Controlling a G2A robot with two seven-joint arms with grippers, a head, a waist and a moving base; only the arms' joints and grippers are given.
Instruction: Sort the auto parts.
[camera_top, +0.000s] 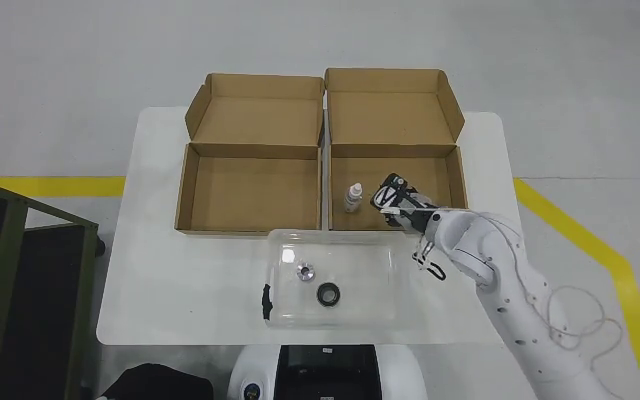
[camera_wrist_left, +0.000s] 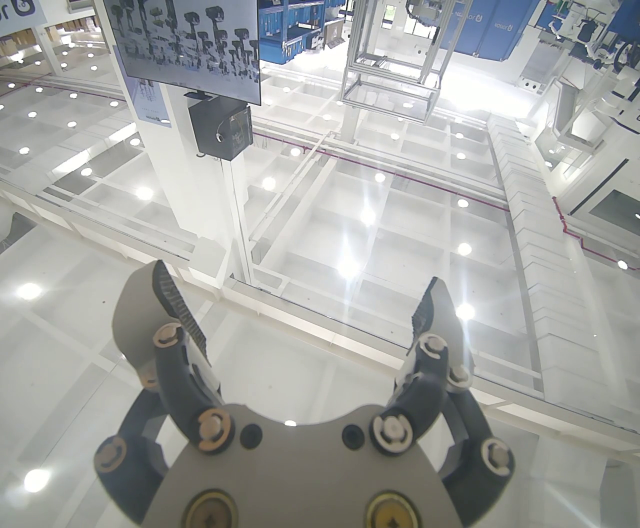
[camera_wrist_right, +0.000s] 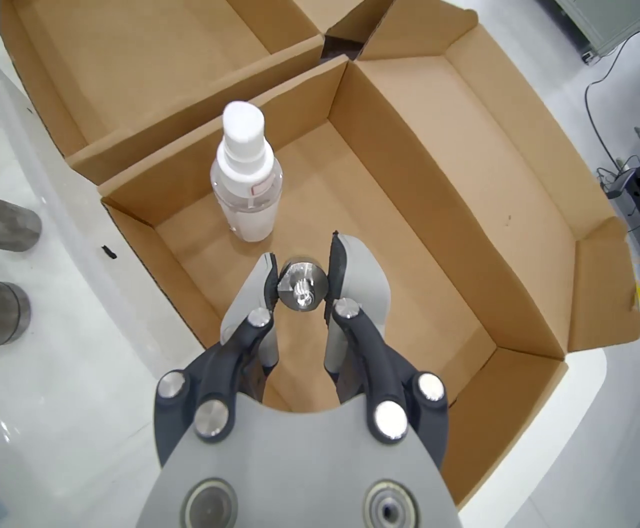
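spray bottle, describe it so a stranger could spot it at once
On the white table, look in the right-hand cardboard box of the two. The spray bottle stands upright in its near corner beside the other box. It is clear with a white cap, unlike the shiny metal part in the right pincer.

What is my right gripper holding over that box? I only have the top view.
Observer: The right gripper is shut on a small round metal part, gripped by its sides.
Operator: And the bottle next to it?
Observer: The spray bottle stands upright on the floor of the cardboard box, close to the gripper but not touching it.
Operator: Where is my left gripper?
Observer: The left gripper is open and empty, pointing up at the ceiling.
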